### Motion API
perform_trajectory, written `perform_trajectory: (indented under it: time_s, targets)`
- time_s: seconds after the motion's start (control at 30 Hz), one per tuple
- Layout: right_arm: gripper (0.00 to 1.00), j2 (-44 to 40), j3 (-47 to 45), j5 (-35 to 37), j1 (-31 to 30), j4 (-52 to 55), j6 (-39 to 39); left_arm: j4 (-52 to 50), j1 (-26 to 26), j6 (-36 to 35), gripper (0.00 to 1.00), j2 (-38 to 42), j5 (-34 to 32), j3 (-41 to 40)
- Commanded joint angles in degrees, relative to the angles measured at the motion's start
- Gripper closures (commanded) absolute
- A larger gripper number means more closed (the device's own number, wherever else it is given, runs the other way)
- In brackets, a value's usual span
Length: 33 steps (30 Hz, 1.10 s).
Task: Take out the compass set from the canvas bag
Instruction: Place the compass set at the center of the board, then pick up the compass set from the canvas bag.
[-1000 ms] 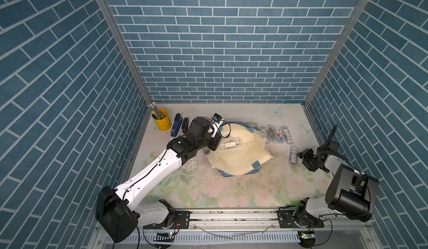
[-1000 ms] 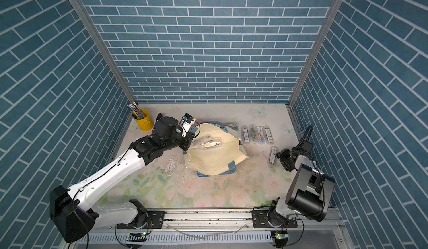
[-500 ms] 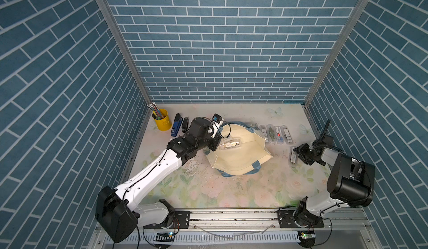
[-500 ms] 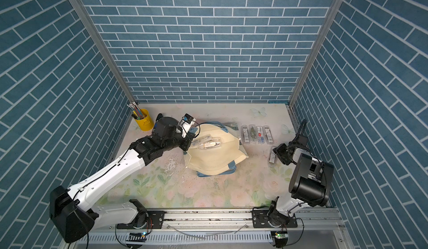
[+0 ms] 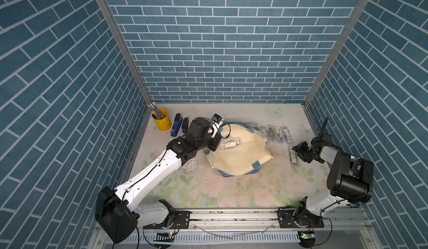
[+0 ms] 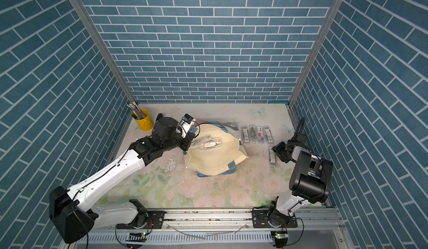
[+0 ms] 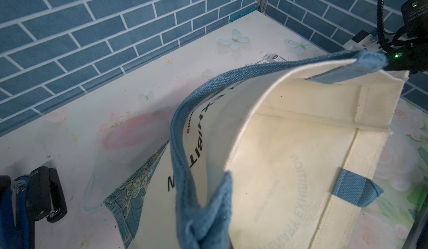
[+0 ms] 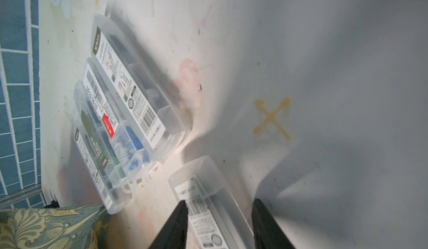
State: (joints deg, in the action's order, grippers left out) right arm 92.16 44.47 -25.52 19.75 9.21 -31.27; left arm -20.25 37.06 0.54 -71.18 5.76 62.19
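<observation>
Right wrist view, Sam: my right gripper point(image 8: 219, 201) has its black fingers point(image 8: 180, 222) spread, one on each side of a lone clear case point(image 8: 203, 190) lying flat on the table point(image 8: 324, 74). Whether either finger touches it, I cannot tell.

Copy, Lee. In both top views I see that case point(image 5: 293, 157) near the table's right edge, apart from the row of four clear cases point(image 5: 275, 134) lying side by side farther back. Where is the canvas bag point(image 5: 240, 159)?

Mid-table, slumped, between the arms. My left gripper point(image 5: 214, 143) is pressed together on the rim at the bag's left side, holding that side up. In the left wrist view the blue strap point(image 7: 199, 213) bunches closest to the camera and the mouth gapes, cream lining showing.

And the compass set point(image 6: 209, 145)?

A clear case against the cream cloth, just beside the left gripper. Inside the mouth or on top of the cloth, I cannot tell.

Left of the bag?

A yellow cup point(image 5: 160, 120) of pens and two staplers point(image 5: 176, 127) by the left wall.
</observation>
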Motion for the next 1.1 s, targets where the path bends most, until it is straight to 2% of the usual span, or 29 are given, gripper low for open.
perform_trajectory:
  time_s: [0.0,0.2,0.4,0.73,0.87,0.97,1.07]
  targets:
    - [0.54,0.4,1.9,-0.8,-0.4,-0.3,-0.4,4.5,0.3,0.3,1.00,1.7,1.1,0.1]
    - [0.54,-0.7,2.1,-0.4,-0.9,0.2,-0.4,4.5,0.2,0.4,1.00,2.2,1.2,-0.1]
    - [0.54,-8.2,0.0,2.6,-1.7,2.8,0.5,4.3,0.3,0.3,1.00,2.4,1.1,-0.1]
    - [0.54,-28.5,-7.4,8.2,-9.2,10.4,2.8,2.1,0.4,-0.6,1.00,2.7,0.0,1.2]
    - [0.56,-32.2,-7.2,8.8,-13.1,13.7,4.1,1.8,0.6,-0.8,1.00,3.0,-0.4,1.1]
    - [0.57,-33.1,-8.4,11.2,-16.9,10.6,4.3,1.8,0.6,-1.4,1.00,2.8,-0.5,1.3]
    - [0.59,-31.0,-8.1,10.6,-20.3,7.8,3.3,1.8,0.6,-1.3,1.00,2.4,-0.2,1.7]
